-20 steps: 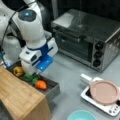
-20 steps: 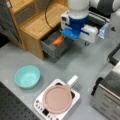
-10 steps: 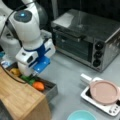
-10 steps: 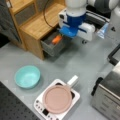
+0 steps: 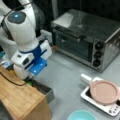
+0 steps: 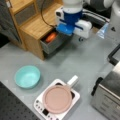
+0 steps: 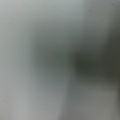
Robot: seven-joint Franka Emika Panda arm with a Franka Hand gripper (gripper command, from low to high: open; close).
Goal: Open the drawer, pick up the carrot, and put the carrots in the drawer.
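in a front view the white and blue gripper [image 5: 32,76] dips into the open dark grey drawer [image 5: 46,90]; its fingers are hidden. in a front view the small orange carrot [image 6: 51,37] lies inside the drawer [image 6: 51,45], gripper [image 6: 65,32] just beside. wrist view: grey blur; i cannot tell the grip.

White arm reaches steeply down in both front views, wrist end carrying a blue-and-white block. Gripper [image 5: 29,76] sits at the lowest point of the arm, toward a front view's left and below middle; in a front view it is at top centre [image 6: 65,32], fingers hidden under the blue block, so the jaws' stance does not show. A black cable runs off the wrist toward a front view's left; the wrist view gives only a grey blur, no fingers to be made out.
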